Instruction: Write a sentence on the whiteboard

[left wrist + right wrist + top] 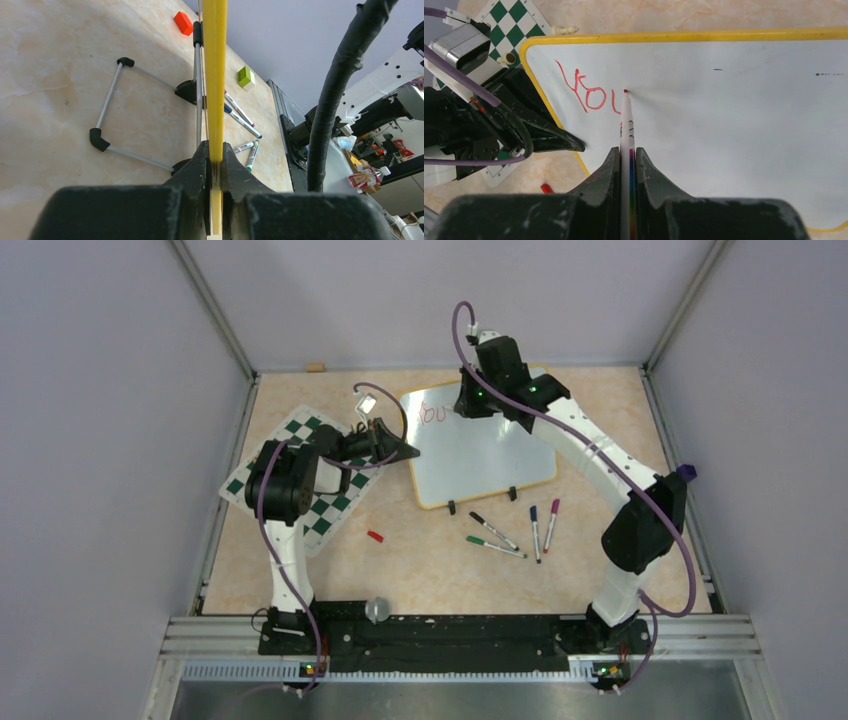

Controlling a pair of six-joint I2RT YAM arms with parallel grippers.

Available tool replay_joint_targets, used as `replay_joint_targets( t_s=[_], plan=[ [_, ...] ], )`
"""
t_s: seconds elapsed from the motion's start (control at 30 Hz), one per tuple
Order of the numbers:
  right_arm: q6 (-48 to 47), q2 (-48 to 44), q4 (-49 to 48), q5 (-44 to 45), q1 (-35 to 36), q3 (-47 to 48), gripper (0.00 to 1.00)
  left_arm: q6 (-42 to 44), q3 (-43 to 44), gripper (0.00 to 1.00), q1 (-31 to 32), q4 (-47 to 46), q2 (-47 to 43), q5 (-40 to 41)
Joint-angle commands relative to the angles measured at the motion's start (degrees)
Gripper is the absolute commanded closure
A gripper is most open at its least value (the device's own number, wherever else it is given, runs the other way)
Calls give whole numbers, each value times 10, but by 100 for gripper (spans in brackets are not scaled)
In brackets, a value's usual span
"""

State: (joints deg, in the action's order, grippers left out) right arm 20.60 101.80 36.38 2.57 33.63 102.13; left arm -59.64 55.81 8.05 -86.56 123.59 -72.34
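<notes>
From my right wrist view, the right gripper (626, 152) is closed tight on a white marker (626, 117), its jaws pinching the barrel from both sides. The marker's red tip touches the whiteboard (734, 125) just right of the red letters (586, 92) already on it. My left gripper (214, 160) is clamped on the board's yellow frame at its left edge, jaws nearly together with only the frame between them. The whiteboard sits at the far middle of the table (420, 570), its left side just beside the chess mat (305, 495).
</notes>
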Motion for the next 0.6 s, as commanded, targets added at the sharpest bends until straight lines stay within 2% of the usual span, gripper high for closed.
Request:
replay_joint_targets(
  t_s=[0.0, 0.57],
  plan=[
    [-8, 10, -15, 22, -7, 16, 100, 8, -3, 100, 13, -62, -27, -68],
    [-2, -42, -21, 21, -7, -69, 100, 8, -3, 100, 13, -62, -26, -67]
  ],
)
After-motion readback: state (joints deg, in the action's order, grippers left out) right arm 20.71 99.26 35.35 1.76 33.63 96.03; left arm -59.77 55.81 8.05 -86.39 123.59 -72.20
